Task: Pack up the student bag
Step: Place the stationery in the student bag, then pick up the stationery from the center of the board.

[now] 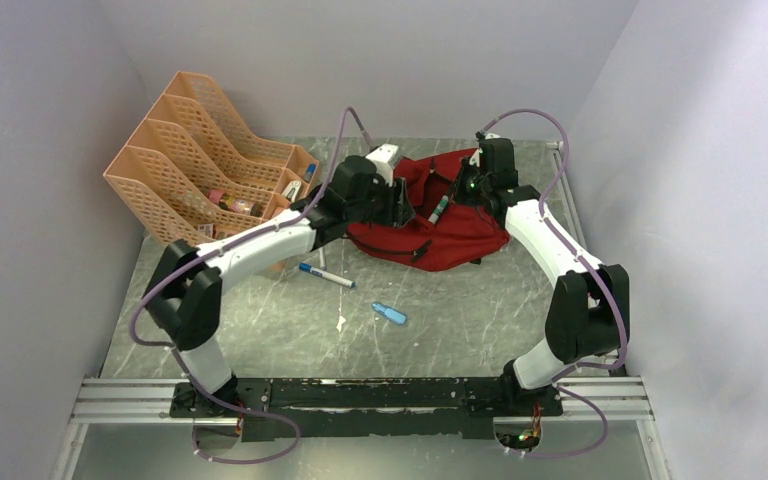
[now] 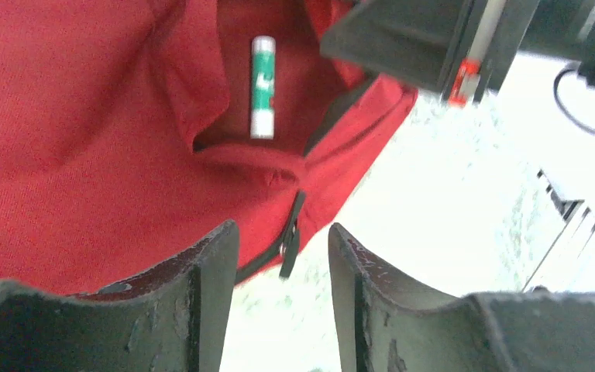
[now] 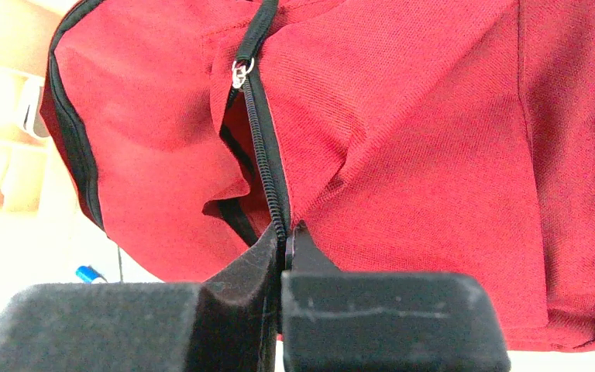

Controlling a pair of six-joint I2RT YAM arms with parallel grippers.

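Observation:
The dark-red student bag (image 1: 440, 225) lies at the back middle of the table, its top pocket open. A green-and-white marker (image 2: 263, 87) lies inside the opening; it also shows in the top view (image 1: 439, 209). My left gripper (image 2: 283, 244) is open and empty, just above the bag's left edge, with a black zipper pull (image 2: 289, 246) on the bag's front beyond its fingers. My right gripper (image 3: 287, 240) is shut on the bag's zipper edge (image 3: 267, 167) and holds the opening up on the right side (image 1: 475, 185).
An orange file rack (image 1: 200, 160) with small items stands at the back left. A blue-capped white marker (image 1: 325, 275) and a small blue object (image 1: 389, 313) lie on the marble table (image 1: 460, 320) in front of the bag.

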